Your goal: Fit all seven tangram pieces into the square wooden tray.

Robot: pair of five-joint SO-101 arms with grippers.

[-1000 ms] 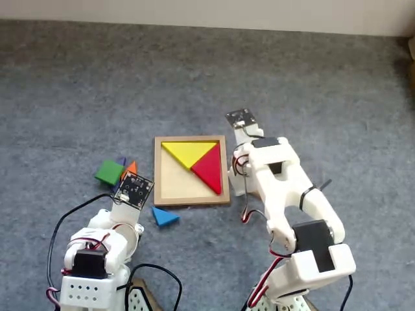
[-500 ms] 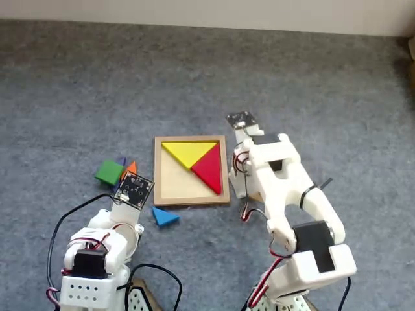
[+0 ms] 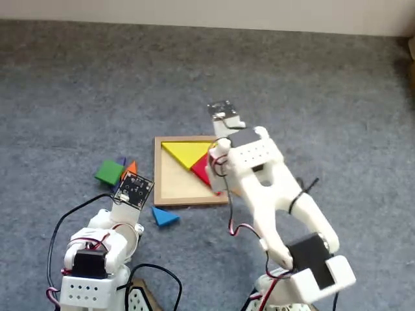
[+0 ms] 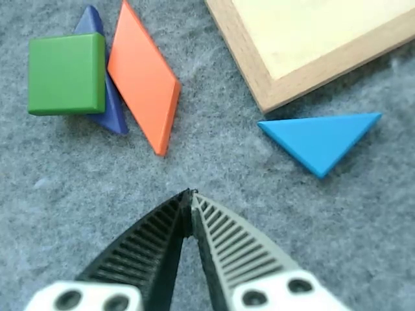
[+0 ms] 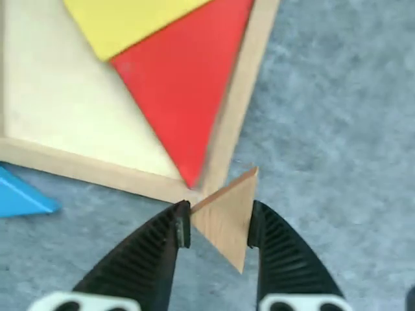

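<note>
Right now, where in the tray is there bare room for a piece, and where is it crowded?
Free: the tray floor bordered by its left and near walls and the yellow triangle and red triangle. Crowded: beside the tray, where green square, orange piece and dark blue piece bunch together.

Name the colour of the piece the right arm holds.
Tan piece, best in right wrist view.
</note>
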